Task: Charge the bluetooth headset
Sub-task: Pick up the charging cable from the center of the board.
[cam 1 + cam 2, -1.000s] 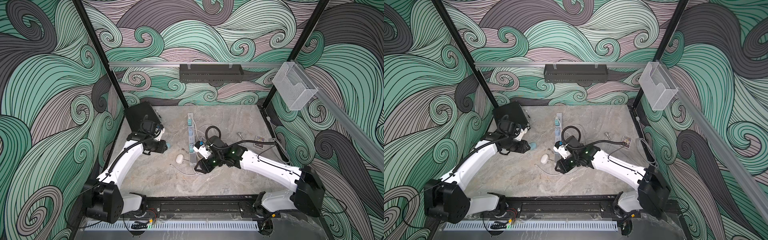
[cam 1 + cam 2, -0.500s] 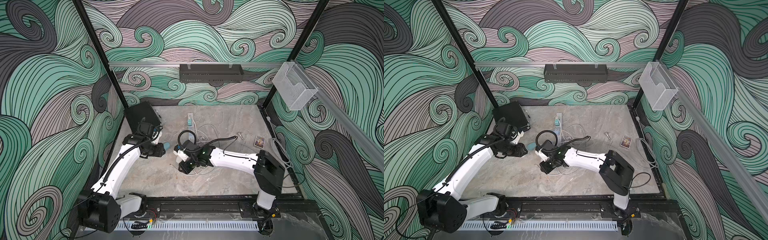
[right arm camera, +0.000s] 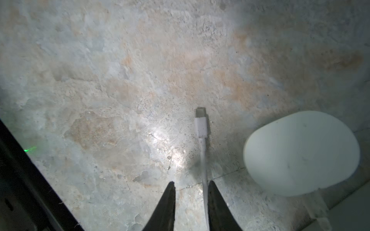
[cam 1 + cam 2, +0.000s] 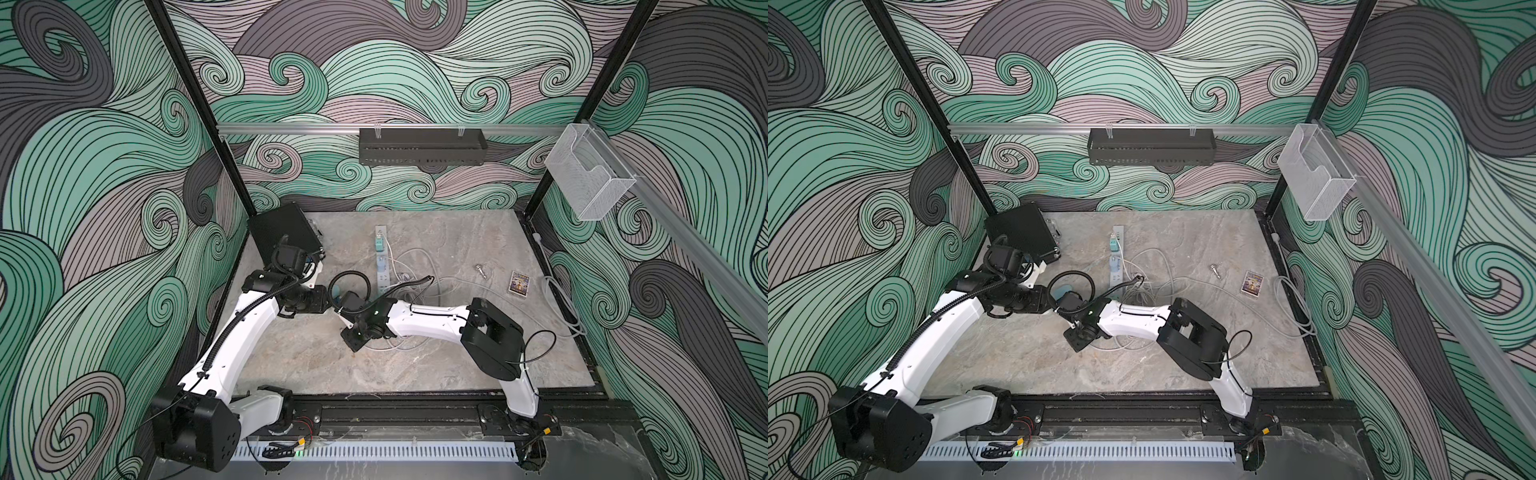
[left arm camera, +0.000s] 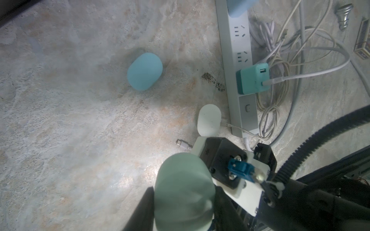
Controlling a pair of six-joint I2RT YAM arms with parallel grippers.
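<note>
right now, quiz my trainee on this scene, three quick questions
1. Multiple choice: what runs between the fingers of the right gripper? A) white cable B) blue case C) metal knob
2. True or false: the teal charger is plugged into the power strip.
3. Fill in: the pale green case is held by the ____ gripper.

Key: 1 A; 2 true; 3 left gripper
</note>
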